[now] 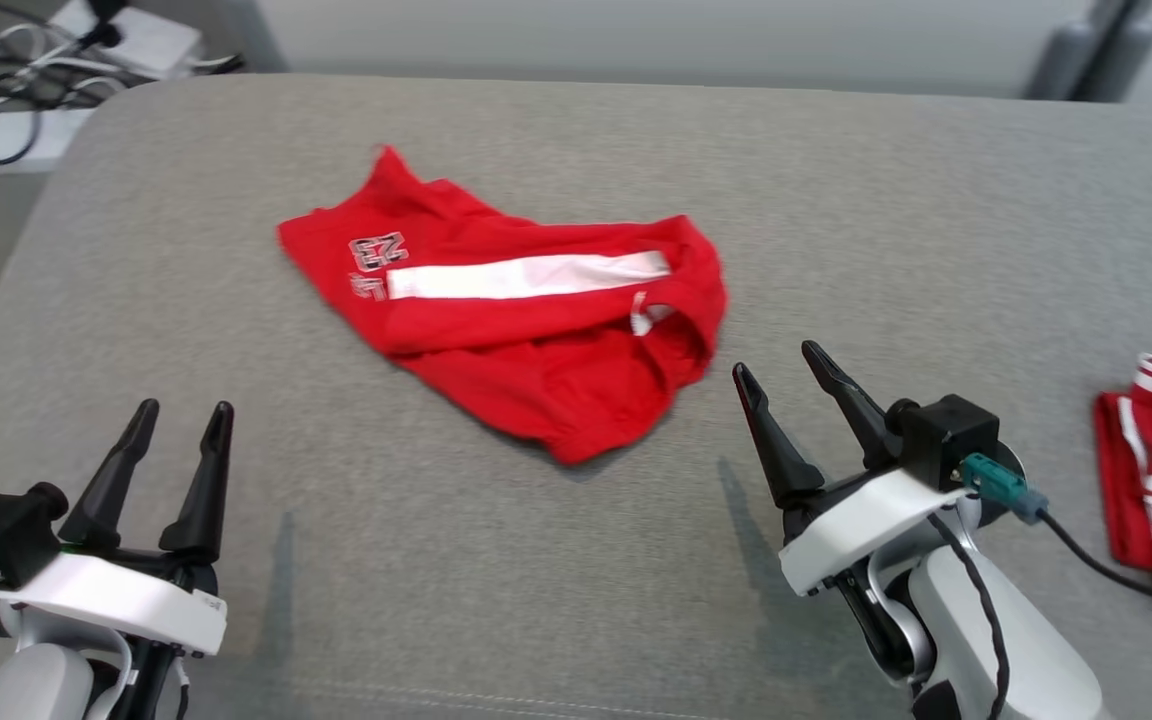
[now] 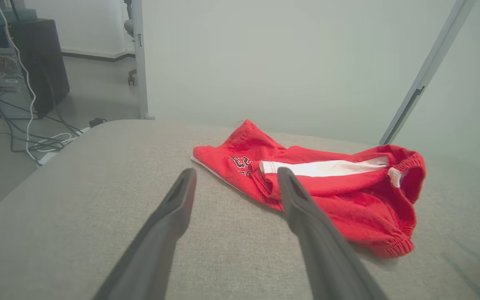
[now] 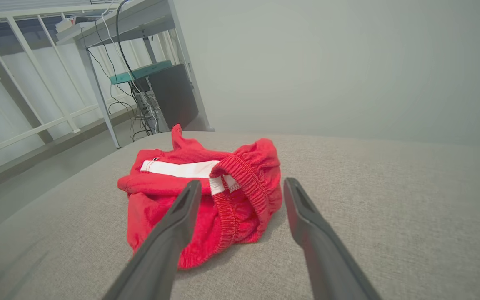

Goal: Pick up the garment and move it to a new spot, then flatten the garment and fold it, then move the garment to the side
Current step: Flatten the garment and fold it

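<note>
We find the left gripper (image 1: 186, 407) at the lower left, fingers spread, grasping nothing, apart from the cloth. The red shorts (image 1: 536, 350) lie crumpled in the middle of the grey cushion (image 1: 436, 560), white stripe up, waistband to the right. The right gripper (image 1: 776, 360), likewise released and empty, stands just beside that waistband. A second red-and-white garment (image 1: 1151, 470) lies at the right edge.
</note>
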Available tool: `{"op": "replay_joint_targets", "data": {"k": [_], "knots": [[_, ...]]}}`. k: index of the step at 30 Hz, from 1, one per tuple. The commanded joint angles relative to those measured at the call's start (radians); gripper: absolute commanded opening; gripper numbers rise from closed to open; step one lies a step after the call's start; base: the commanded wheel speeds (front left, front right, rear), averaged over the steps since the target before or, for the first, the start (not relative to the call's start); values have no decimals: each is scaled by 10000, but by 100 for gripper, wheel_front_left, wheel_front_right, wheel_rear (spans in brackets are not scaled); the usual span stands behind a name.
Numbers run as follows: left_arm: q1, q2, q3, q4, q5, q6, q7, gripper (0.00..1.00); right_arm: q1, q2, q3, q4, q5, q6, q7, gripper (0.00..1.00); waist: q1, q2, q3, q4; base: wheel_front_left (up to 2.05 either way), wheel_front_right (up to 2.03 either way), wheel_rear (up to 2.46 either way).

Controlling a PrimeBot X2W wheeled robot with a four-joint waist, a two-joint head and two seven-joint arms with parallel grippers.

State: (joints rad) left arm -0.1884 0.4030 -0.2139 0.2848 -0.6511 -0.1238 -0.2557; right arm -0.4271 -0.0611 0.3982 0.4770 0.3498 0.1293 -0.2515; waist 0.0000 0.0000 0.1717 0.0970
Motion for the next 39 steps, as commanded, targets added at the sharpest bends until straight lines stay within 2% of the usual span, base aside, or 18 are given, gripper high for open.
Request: {"op": "replay_joint_targets", "data": {"k": [1, 10, 15, 24, 31, 34, 36, 39], "knots": [[-242, 309, 333, -225, 55, -68, -60, 100, -383, 109, 217, -43, 231, 14, -102, 100, 0, 0, 9, 654, 0, 0, 0], [-382, 282, -4, -202, -275, -68, -60, 100, -1132, 109, 369, 1013, 438, 14, -103, 100, 0, 0, 361, 1724, 0, 0, 0], [-471, 302, -150, -201, -477, -68, -60, 100, -1495, 109, -176, 1675, 90, 14, -103, 100, 0, 0, 536, 2164, 0, 0, 0], [-492, 254, -253, -201, -791, -69, -60, 100, -1741, 109, -851, 2476, -719, 14, -103, 100, 0, 0, 776, 2448, 0, 0, 0], [-541, 211, -352, -284, -993, -69, -60, 100, -1933, 109, -902, 2514, -1077, 14, -103, 98, 0, 0, 930, 2532, 0, 0, 0], [-558, 178, -400, -268, -1088, -69, -61, 100, -2036, 109, -996, 2625, -1236, 14, -103, 89, 0, 0, 986, 2575, 0, 0, 0], [-571, 153, -444, -274, -1125, -69, -61, 100, -2111, 109, -1073, 2712, -1309, 14, -103, 56, 0, 0, 1017, 2621, 0, 0, 0], [-565, 113, -508, -260, -1183, -69, -61, 100, -2219, 109, -1243, 2863, -1521, 14, -103, 29, 0, 0, 1068, 2685, 0, 0, 0]]}}
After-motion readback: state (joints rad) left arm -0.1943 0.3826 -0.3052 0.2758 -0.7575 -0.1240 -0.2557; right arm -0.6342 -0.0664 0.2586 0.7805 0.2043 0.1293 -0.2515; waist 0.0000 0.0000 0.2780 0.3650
